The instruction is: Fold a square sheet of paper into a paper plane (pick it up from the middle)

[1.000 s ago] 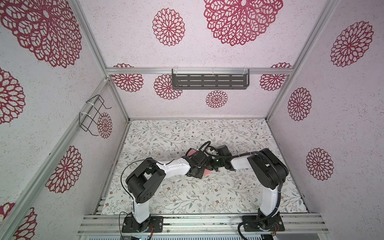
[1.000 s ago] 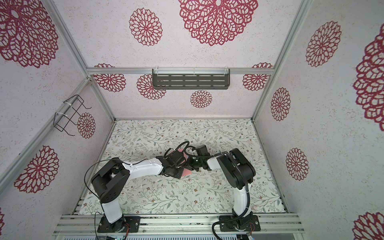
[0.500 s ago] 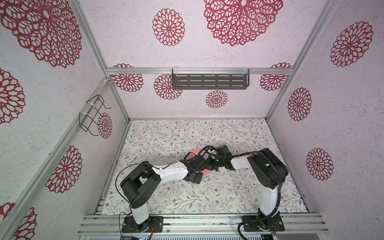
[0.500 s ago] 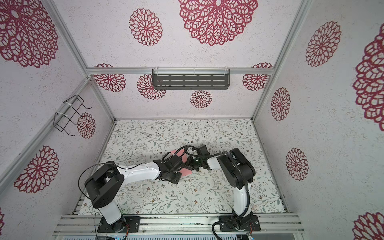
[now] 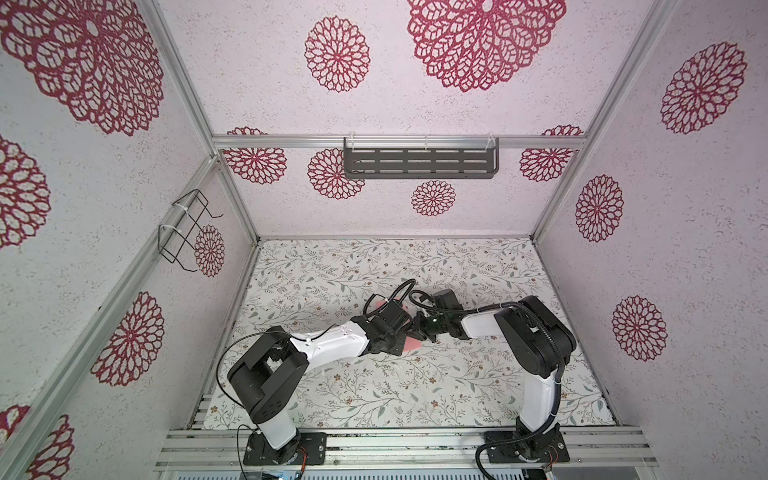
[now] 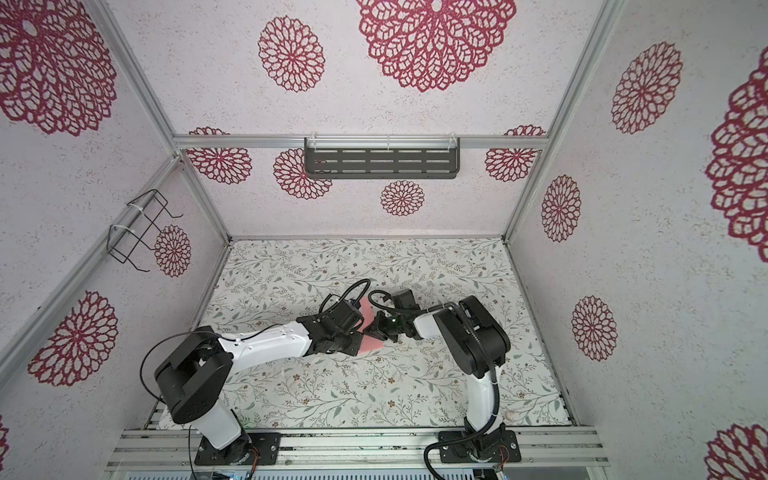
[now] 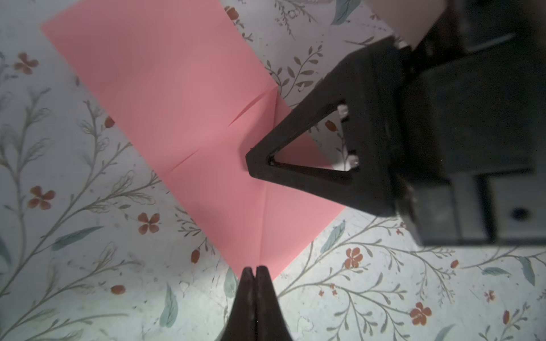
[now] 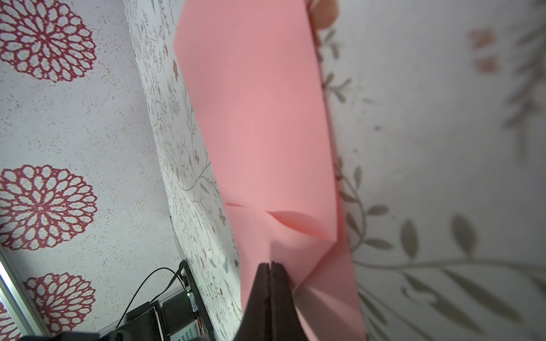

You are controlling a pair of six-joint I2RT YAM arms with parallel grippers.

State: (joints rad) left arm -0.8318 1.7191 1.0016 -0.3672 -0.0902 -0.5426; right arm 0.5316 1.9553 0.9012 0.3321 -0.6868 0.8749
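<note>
We see the salmon-pink square sheet of paper (image 7: 183, 97), creased and folded into a long strip, lying near the middle of the floral table cover (image 5: 332, 270) between the two arms. Our left gripper (image 7: 254, 271) has its jaws pressed together with nothing visible between them, tips at one corner of the sheet. Our right gripper (image 8: 270, 265) is likewise closed, its tip resting on the paper by a crease; we cannot tell whether it pinches a fold.
</note>
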